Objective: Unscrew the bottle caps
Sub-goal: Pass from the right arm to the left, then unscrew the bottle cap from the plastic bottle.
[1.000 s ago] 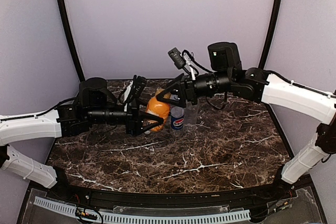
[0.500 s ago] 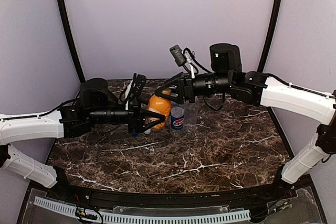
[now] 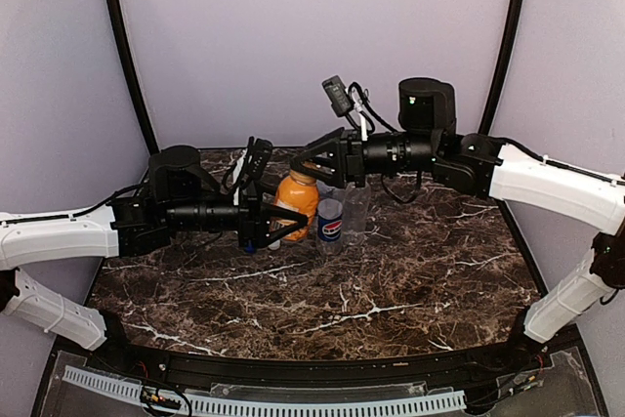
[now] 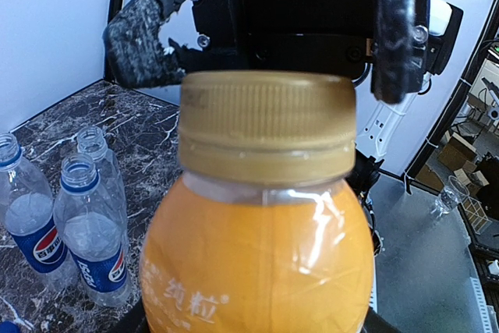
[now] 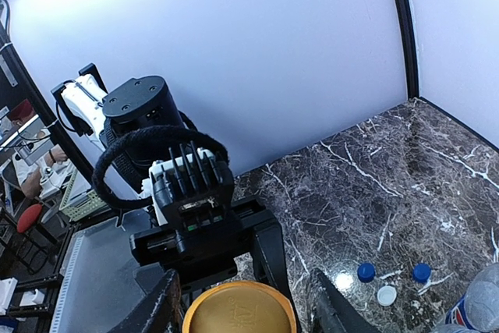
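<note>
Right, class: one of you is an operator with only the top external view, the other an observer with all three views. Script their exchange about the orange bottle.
Operator: Is the orange bottle capped?
Observer: Yes, its gold cap is on the neck.
Operator: Is the right hand shut on it?
Observer: No, its fingers stand open, one on either side of the cap.

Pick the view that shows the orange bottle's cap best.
Left wrist: the gold cap sits large and central, ridged side sharp, seated on the orange bottle. Right wrist shows only its flat top; top external barely resolves it.
</note>
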`<control>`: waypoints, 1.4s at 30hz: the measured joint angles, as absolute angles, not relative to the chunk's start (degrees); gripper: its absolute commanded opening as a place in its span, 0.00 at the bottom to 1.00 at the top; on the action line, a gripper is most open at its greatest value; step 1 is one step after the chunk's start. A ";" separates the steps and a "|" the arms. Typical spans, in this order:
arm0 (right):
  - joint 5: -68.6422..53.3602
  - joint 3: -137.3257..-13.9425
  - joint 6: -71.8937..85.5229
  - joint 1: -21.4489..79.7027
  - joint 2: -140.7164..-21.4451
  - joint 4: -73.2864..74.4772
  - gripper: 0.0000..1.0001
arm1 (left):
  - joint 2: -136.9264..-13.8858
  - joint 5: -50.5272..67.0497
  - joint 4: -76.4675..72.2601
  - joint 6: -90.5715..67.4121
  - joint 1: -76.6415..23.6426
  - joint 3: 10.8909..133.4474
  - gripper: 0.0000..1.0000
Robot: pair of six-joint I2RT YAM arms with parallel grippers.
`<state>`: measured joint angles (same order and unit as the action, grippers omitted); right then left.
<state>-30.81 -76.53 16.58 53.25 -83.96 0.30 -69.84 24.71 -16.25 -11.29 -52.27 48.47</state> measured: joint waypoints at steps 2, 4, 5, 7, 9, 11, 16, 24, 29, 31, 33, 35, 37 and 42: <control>-30.81 -76.53 16.62 53.25 -83.96 0.25 0.54 | -69.84 24.75 -16.27 -11.29 -52.27 48.47 0.21; -30.81 -76.51 16.62 53.25 -83.96 0.21 0.53 | -69.84 24.80 -16.27 -11.29 -52.29 48.47 0.21; -30.81 -76.49 16.58 53.25 -83.96 0.16 0.54 | -69.84 24.82 -16.25 -11.29 -52.29 48.47 0.21; -30.81 -76.47 16.58 53.25 -83.96 0.16 0.54 | -69.84 24.84 -16.25 -11.29 -52.29 48.47 0.21; -30.83 -76.47 16.60 53.25 -83.96 0.14 0.55 | -69.84 24.84 -16.25 -11.29 -52.29 48.47 0.20; -30.85 -76.47 16.58 53.25 -83.99 0.12 0.54 | -69.84 24.84 -16.25 -11.29 -52.29 48.47 0.20; -30.94 -76.47 16.56 53.25 -84.23 0.05 0.52 | -69.84 24.84 -16.27 -11.29 -52.27 48.47 0.20; -31.48 -76.47 16.45 53.23 -84.86 0.03 0.36 | -69.84 24.64 -16.25 -11.31 -52.27 48.14 0.19; -32.29 -76.14 16.75 53.10 -84.90 -0.32 0.21 | -69.78 24.53 -16.40 -11.35 -52.29 47.83 0.18; -32.51 -75.99 16.71 53.08 -84.90 -0.56 0.16 | -69.78 24.47 -16.51 -11.55 -52.29 47.70 0.18; -32.73 -75.70 16.73 53.01 -84.90 -0.99 0.11 | -69.69 24.32 -16.93 -11.73 -52.29 47.37 0.17; -33.10 -75.40 16.71 52.90 -84.90 -1.37 0.07 | -69.60 24.14 -17.52 -12.01 -52.29 46.89 0.17; -33.74 -75.18 16.51 52.80 -84.90 -1.50 0.04 | -69.60 24.18 -18.06 -12.29 -52.29 46.52 0.16; -36.75 -75.13 14.02 52.36 -85.19 -1.67 0.02 | -69.58 25.67 -19.57 -12.64 -52.29 45.65 0.16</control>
